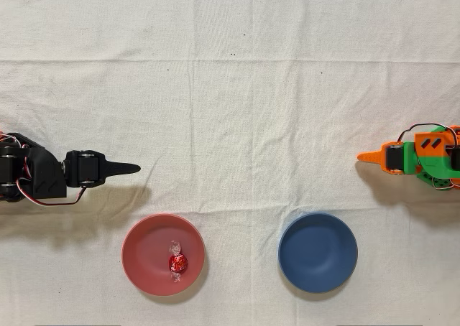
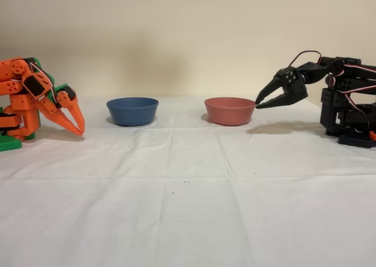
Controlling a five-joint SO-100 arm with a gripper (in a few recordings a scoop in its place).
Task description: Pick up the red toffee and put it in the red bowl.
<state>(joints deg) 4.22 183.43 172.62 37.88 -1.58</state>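
2 bowls on the cloth, and the job looks done as far as these views show. Red toffee (image 1: 177, 263) sits inside the red bowl (image 1: 144, 258), a bit right of center and toward the lower edge in the overhead view, one clear twisted end pointing up-frame. In the fixed view the red bowl's wall hides the candy, so the overhead view is the only confirmation.

Black arm's gripper (image 1: 128, 168) is off the bowl: in the overhead view it lies above the red bowl's upper-left rim, tip pointing right, clear of the rim. In the fixed view the gripper (image 2: 258, 102) hovers just right of the red bowl, fingertips about at rim height, fingers spread apart with a visible gap and nothing between them. Empty.

Containers:
- red bowl: 1 toffee, nothing else seen.
- blue bowl (image 1: 318, 252): bare inside in the overhead view. Stands well apart from the red one, right of it in the overhead view, left of it in the fixed view.

Left to do, my read: nothing on the task itself; at most pulling the arm back to rest. Only risk I'd flag is the fingertips clipping the rim if the arm swings low, since they sit near it in the fixed view.

Orange arm (image 1: 406, 156) idle on the far side.
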